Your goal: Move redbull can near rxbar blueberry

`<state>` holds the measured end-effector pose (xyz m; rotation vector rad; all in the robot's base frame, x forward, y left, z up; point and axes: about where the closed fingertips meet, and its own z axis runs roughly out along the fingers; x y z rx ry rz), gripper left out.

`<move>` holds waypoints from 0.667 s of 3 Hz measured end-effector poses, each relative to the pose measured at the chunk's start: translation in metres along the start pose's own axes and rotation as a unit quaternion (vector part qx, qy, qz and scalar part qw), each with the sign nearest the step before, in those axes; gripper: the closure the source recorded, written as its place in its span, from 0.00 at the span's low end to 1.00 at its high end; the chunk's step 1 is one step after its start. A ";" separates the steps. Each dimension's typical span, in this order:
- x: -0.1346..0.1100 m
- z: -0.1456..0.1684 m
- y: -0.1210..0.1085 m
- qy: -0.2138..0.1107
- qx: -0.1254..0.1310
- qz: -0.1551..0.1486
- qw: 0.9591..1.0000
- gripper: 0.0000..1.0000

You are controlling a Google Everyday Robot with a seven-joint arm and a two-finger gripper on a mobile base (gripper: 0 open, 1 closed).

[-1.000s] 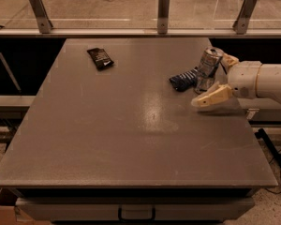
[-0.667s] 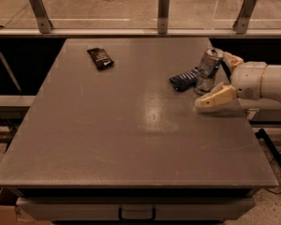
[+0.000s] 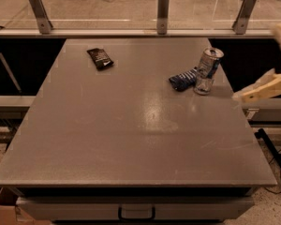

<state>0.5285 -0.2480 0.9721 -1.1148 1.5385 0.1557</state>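
gripper [image 3: 260,62]: fingers spread, holding nothing, right of redbull can [image 3: 208,71], clear of it | can: upright | rxbar blueberry [image 3: 182,80]: just left of can's base

My view — a grey table [image 3: 107,144] in a dim workroom.
Pale floor [image 3: 107,3] lies beyond three metal posts [image 3: 163,11]; a drawer [image 3: 75,206] sits beneath, a cardboard box [image 3: 2,211] lower left — the gripper [image 3: 257,62] hangs spread off the right edge.
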 end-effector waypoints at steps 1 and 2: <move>-0.060 -0.072 -0.006 0.007 0.038 -0.063 0.997 0.00; -0.066 -0.078 -0.006 0.009 0.040 -0.069 0.997 0.00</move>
